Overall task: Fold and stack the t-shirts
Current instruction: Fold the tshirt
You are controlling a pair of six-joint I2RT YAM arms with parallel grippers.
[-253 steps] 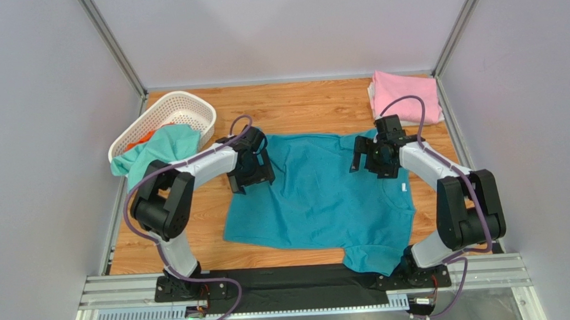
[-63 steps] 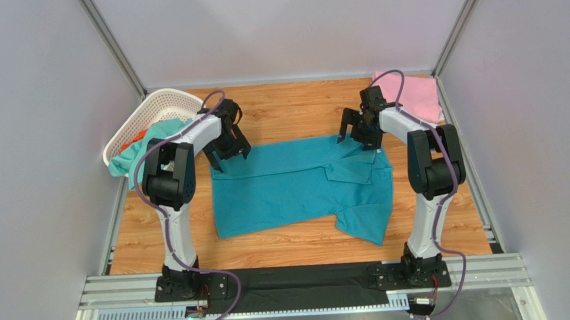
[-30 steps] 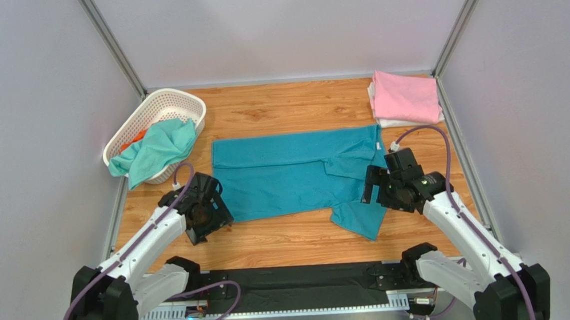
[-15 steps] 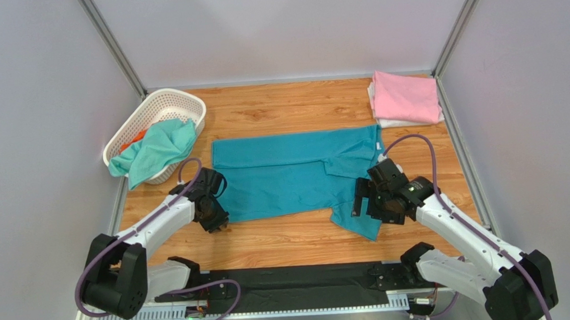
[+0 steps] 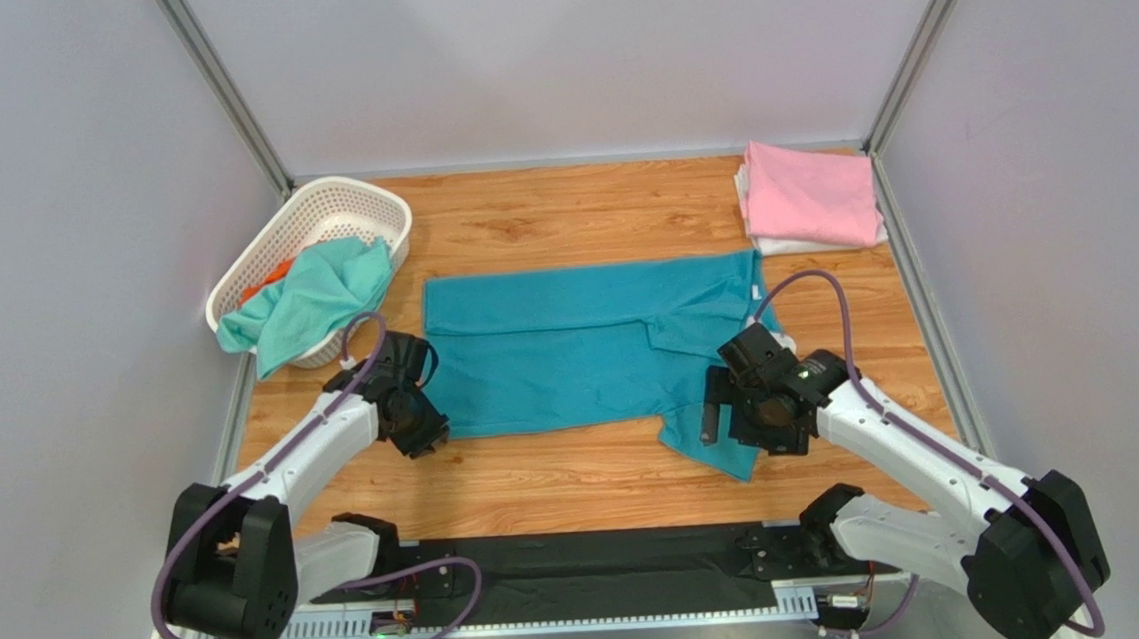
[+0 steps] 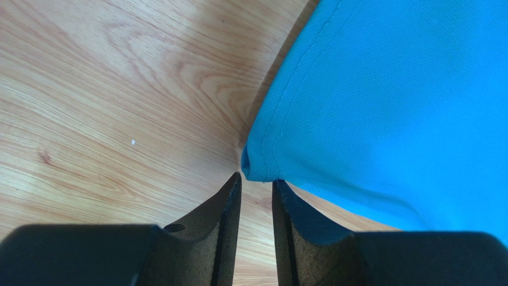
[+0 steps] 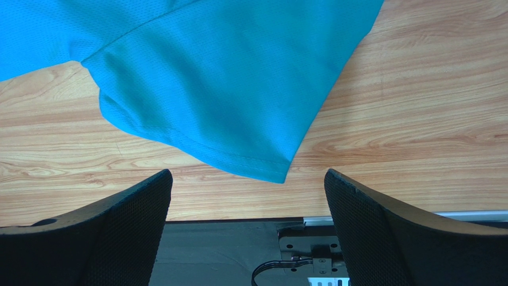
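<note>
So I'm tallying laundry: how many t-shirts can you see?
5, maybe more hidden: teal-blue tee mid-table, mint-green tee draped over the basket, orange tee inside it, pink tee stacked on a white tee far right.
</note>
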